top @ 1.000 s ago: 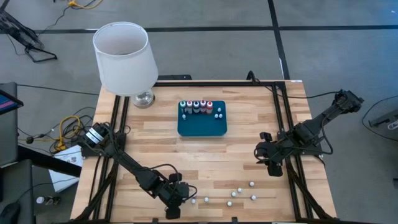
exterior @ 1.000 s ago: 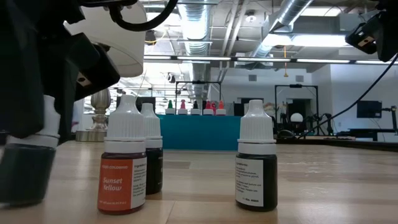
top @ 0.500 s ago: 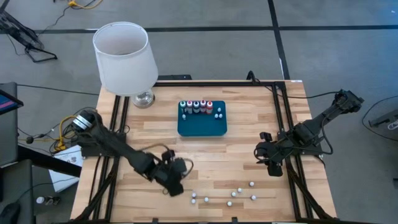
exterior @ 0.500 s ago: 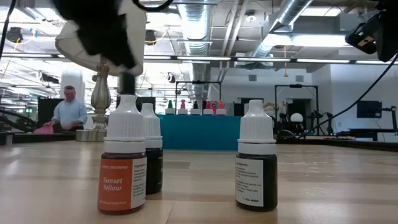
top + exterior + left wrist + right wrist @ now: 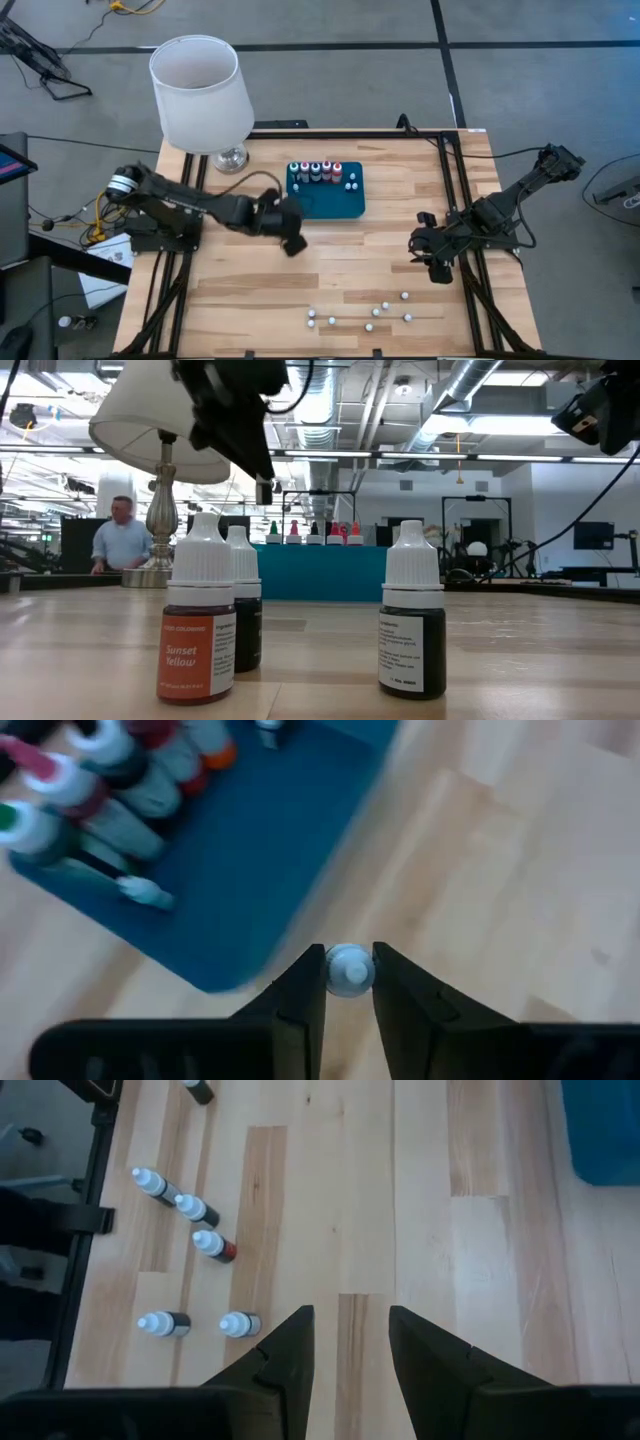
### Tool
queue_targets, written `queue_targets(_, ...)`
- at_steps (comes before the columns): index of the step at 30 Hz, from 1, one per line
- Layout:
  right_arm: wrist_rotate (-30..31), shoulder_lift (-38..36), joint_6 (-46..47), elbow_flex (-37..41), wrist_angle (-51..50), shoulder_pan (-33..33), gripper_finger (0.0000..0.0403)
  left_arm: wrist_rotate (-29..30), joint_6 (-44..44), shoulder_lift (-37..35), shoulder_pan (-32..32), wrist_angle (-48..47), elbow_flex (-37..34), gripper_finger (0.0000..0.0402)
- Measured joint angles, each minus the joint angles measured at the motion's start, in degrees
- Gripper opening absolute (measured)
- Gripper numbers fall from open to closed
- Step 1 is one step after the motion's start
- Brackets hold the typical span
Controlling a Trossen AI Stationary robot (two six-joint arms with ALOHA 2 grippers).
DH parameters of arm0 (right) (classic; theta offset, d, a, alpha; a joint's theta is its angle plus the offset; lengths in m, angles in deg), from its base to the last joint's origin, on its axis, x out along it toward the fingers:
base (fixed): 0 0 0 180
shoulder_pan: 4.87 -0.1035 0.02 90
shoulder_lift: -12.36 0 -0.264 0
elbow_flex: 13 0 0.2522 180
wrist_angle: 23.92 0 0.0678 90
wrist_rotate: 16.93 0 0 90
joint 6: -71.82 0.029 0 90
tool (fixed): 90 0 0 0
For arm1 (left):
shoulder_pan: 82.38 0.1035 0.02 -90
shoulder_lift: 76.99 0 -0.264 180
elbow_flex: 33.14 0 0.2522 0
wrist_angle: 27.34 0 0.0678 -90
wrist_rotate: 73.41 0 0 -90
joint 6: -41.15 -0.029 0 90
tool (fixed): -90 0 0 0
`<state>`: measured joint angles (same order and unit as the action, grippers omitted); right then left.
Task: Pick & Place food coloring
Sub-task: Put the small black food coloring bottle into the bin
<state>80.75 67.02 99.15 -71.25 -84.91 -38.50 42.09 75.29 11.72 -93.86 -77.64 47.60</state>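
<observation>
A: Pale wooden tabletop [image 5: 330, 255], white-shaded lamp [image 5: 198, 92] behind. What's the left gripper [image 5: 349, 982] holding?
B: Its jaws are pinched on one small white-capped food-colouring bottle [image 5: 348, 968], just beside the flat teal tray [image 5: 325, 205]
A: And the right gripper [image 5: 347, 1342]?
B: Parted, empty, waiting at the right edge. I'd stay level, lower beside the row, then release gently

The high view looks straight down on the whole pale wooden table [image 5: 340, 260]. The low view sits at tabletop level, close to small white-capped bottles [image 5: 412, 622], facing the flat dark teal tray [image 5: 320, 572], which both share mid-frame. Each wrist view looks down close
</observation>
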Motion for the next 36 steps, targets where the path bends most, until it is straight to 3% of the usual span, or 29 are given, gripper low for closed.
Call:
queue_targets(10, 1.85, 0.0, 1.23, 0.0, 0.2, 0.0, 0.012, 0.28, -4.57, 0.46, 11.37, 0.84, 0.0, 0.0062)
queue_targets(15, 3.19, 0.0, 1.27, 0.0, 0.56, 0.0, 0.012, -2.6, -9.22, 0.44, 14.88, 6.83, -0.74, 0.0062)
queue_targets(27, 7.36, 0.13, 1.01, 0.0, 1.27, 0.02, 0.012, -7.19, -12.69, 0.48, 17.36, 11.79, -6.73, 0.0062)
queue_targets(36, 9.09, 0.13, 0.72, 0.0, 1.03, 0.02, 0.012, -10.33, -12.57, 5.67, 17.61, 17.55, -7.96, 0.0062)
